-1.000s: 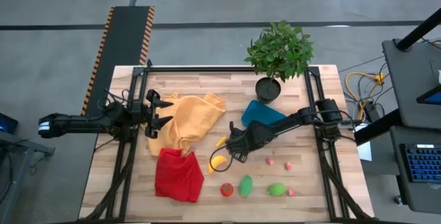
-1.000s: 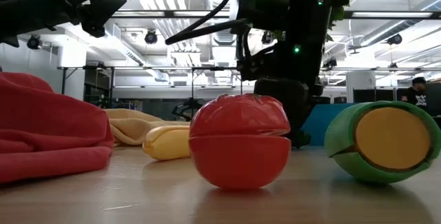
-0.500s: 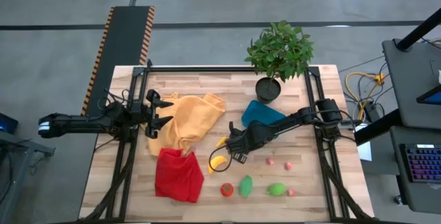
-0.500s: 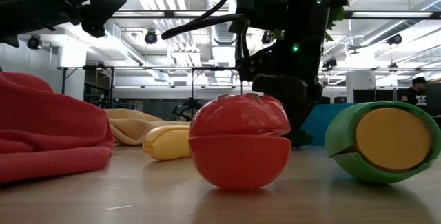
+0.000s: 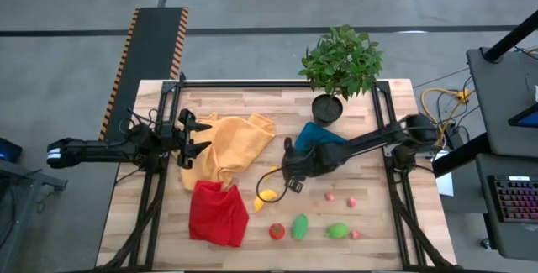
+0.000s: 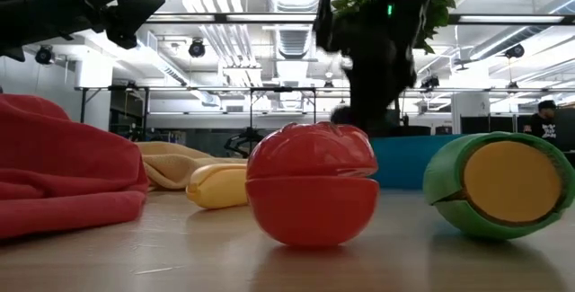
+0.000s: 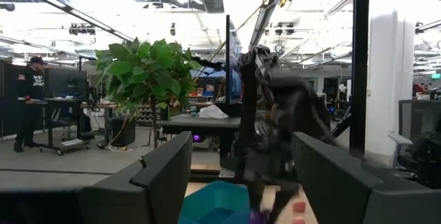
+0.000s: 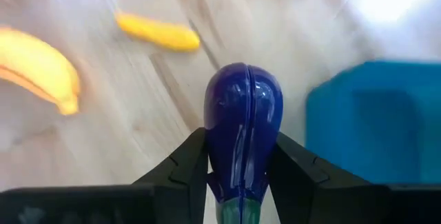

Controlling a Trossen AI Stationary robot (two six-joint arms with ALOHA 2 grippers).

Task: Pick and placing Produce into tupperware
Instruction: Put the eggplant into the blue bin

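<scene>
My right gripper (image 5: 290, 166) hovers over the table's middle, just near-left of the teal tupperware (image 5: 320, 137), shut on the purple eggplant (image 8: 242, 124). In the right wrist view the banana (image 8: 38, 69), the small yellow piece (image 8: 157, 32) and the tupperware (image 8: 372, 120) lie on the table below it. The tomato (image 5: 276, 231), two green pieces (image 5: 299, 226) (image 5: 337, 231) and tiny pink ones (image 5: 330, 196) lie near the table's near edge. My left gripper (image 5: 195, 139) waits open at the left, over the yellow cloth's edge. My right gripper pinches the eggplant between its two fingers (image 8: 180, 165), one on each side of the lower body (image 8: 215, 158) near the green stem end. The fingers run along the eggplant, whose rounded purple end points out past the fingertips. It is lifted clear of the table.
A yellow cloth (image 5: 229, 149) and a red cloth (image 5: 217, 212) lie on the left half. A potted plant (image 5: 336, 71) stands at the far edge, right behind the tupperware. Black frame rails run along both sides. People stand in the room beyond.
My right gripper has risen from the table with the eggplant and moved a little toward the far edge and the tupperware. In the low view it has lifted out of the space in front of the tupperware, whose wall now shows.
</scene>
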